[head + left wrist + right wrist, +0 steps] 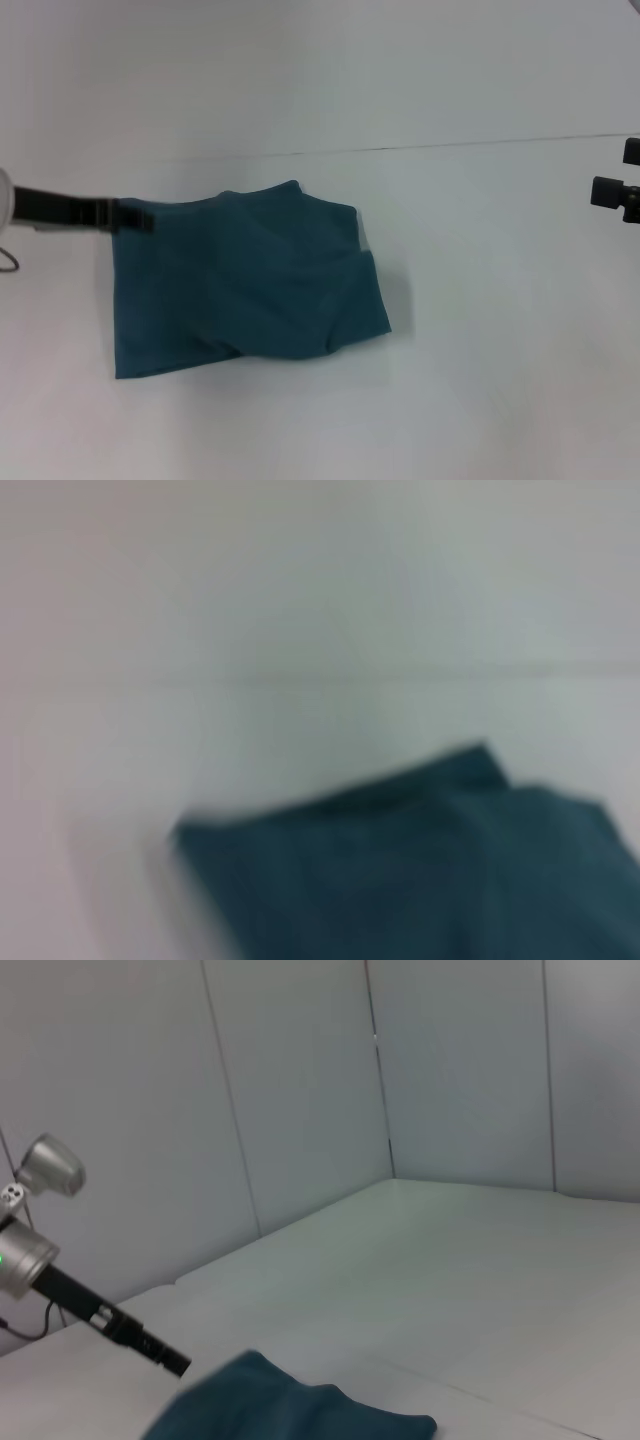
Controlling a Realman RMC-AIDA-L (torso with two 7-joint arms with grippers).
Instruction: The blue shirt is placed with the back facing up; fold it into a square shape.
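Blue shirt [245,275] lies on the white table [480,380], a little to my left of the middle, already doubled over into a rough, lopsided block. Its edge on my left runs fairly straight down to a sharp near corner. The far edge rises to a small peak, and the side on my right bulges out in soft, slanting folds. A pale sliver shows along that side of the cloth.

My left gripper [145,220] reaches in from my left, low over the table, with its black tip right at the shirt's far corner on my left. My fingers there are slightly apart and opening, but I cannot tell whether they have any cloth between them. My left wrist view shows only a blurred corner of the shirt against the white table, with no fingers in it.

My right gripper [630,200] hangs at the far edge on my right, well apart from the shirt. Only black parts of it show, with its fingers wide open. In my right wrist view the left arm [60,1290] slants down towards the shirt's raised edge.
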